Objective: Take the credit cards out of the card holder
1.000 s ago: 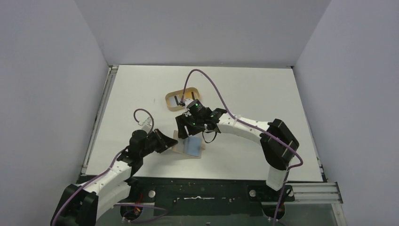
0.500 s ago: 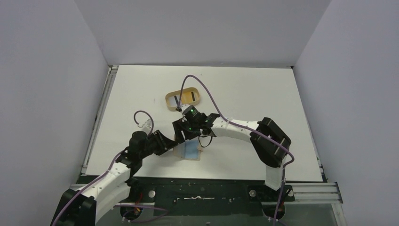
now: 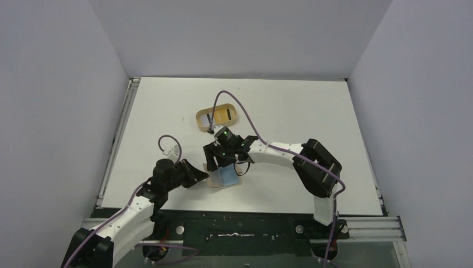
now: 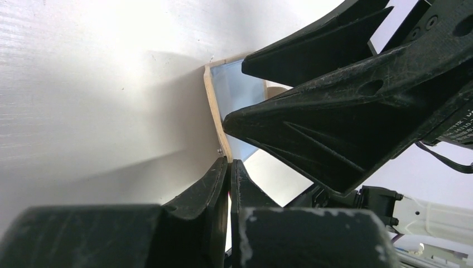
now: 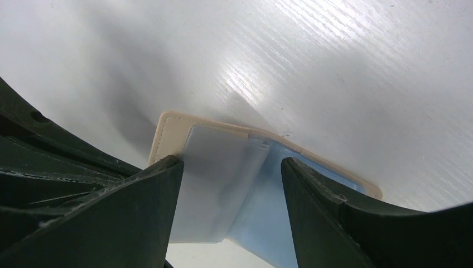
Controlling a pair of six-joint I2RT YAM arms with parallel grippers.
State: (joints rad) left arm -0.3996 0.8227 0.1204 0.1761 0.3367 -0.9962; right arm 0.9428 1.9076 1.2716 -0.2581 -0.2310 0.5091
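Note:
The tan card holder [image 3: 212,179] lies open on the table near the front. A light blue credit card [image 3: 227,177] lies on it. In the right wrist view the card holder [image 5: 166,135] carries a pale whitish card or pocket flap [image 5: 217,178] over the blue card [image 5: 268,215]. My right gripper [image 5: 231,163] is open, jaws either side of these, and hovers over the holder's far end [image 3: 221,162]. My left gripper [image 3: 202,173] is shut at the holder's left edge [image 4: 214,111], its tips [image 4: 228,163] pinching that edge.
An oval tan wooden tray [image 3: 199,124] stands behind the card holder, with a black-and-white item [image 3: 208,118] and a yellow item [image 3: 226,114] in it. The right arm's purple cable [image 3: 240,106] loops above it. Walls close in the left, back and right.
My right gripper has moved nearer and leftward, down over the card holder. My left arm has shifted slightly toward the front edge, still at the holder's left edge.

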